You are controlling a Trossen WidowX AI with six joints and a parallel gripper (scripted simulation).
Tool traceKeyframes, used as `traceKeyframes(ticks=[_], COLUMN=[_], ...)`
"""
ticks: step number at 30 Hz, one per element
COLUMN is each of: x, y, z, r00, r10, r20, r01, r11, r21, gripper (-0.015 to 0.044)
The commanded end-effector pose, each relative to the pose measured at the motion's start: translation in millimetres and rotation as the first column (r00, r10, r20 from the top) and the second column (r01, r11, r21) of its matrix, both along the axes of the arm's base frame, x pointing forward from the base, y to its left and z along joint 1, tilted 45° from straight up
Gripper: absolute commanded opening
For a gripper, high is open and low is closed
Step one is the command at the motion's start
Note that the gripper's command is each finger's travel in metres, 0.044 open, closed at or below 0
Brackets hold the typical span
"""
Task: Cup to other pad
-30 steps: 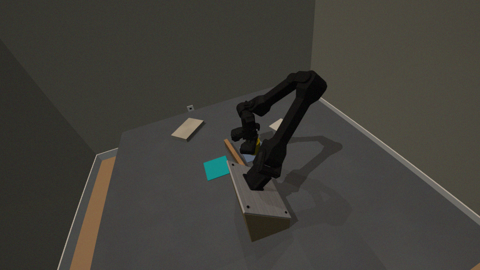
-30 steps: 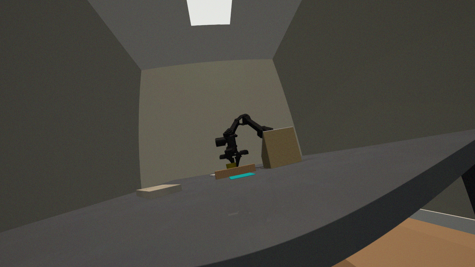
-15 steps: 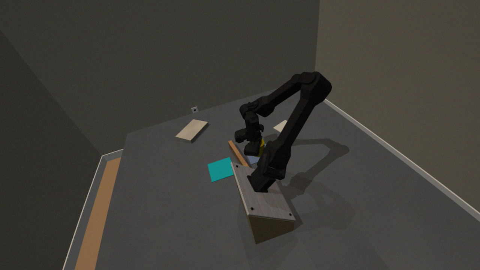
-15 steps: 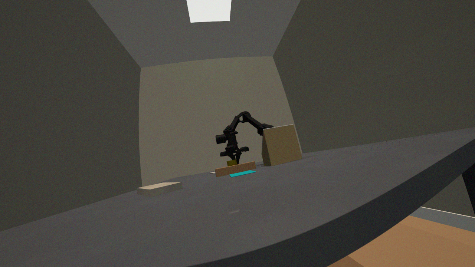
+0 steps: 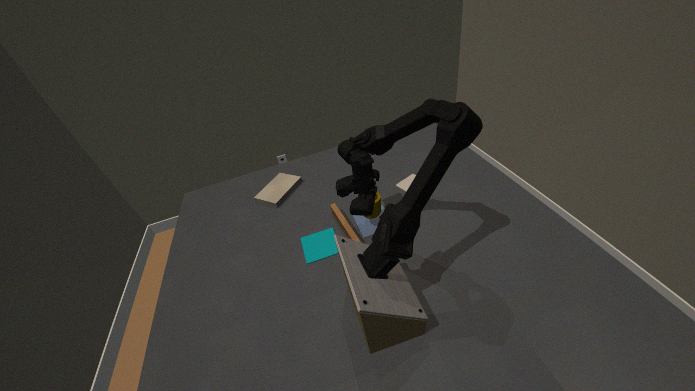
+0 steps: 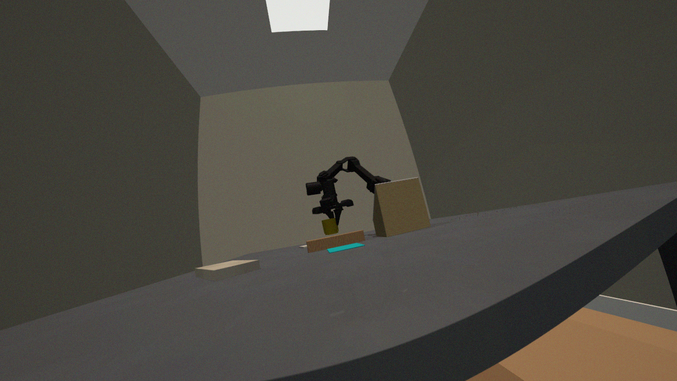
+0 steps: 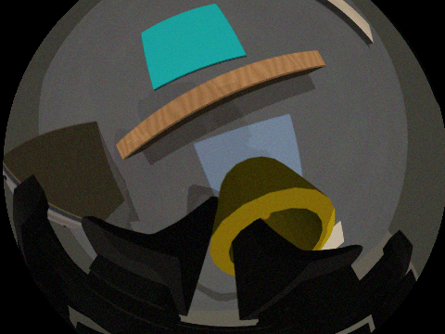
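A: Going left to right across the wrist view, what is sitting where?

B: The teal pad (image 7: pixel 191 44) is lying at eleven o'clock. The wooden bar (image 7: pixel 222 99) is running across the middle, between it and the pale blue pad (image 7: pixel 273 139). The cup (image 7: pixel 273 217) is sitting at five o'clock, over the blue pad.

A: Is the end effector (image 7: pixel 225 254) holding it?

B: Yes. Its fingers are standing nearly closed, pinching the cup's wall, one finger inside the rim and one outside. I'm judging that grip is chosen because the cup is too wide to span.

A: Is the cup touching the blue pad?

B: In the exterior view the cup (image 6: pixel 329 226) is hanging above the bar's top edge, so it is looking lifted, and roughly upright.

A: Why lift it?

B: The bar is lying between the two pads on the table (image 5: pixel 486 311), so the cup is probably needing to clear it on the way to the teal pad.

A: And the marbles?

B: I am not seeing them clearly; only a small orange speck is showing inside the rim.
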State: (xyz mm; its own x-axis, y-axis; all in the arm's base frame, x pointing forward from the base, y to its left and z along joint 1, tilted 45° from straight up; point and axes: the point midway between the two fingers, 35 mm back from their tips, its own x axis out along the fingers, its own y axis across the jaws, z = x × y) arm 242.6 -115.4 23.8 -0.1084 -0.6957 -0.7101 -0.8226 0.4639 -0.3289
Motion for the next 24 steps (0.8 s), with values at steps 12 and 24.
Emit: traceKeyframes(ticks=[12,24], x=[-2.2,-2.2], y=[15.0,15.0], z=[11.9,11.9], r00=[1.000,1.000], r10=[0.002,0.002], r20=[0.002,0.002], r01=[-0.002,-0.002], r11=[1.000,1.000], r21=[-0.004,-0.004], gripper=[0.0000,0.0000])
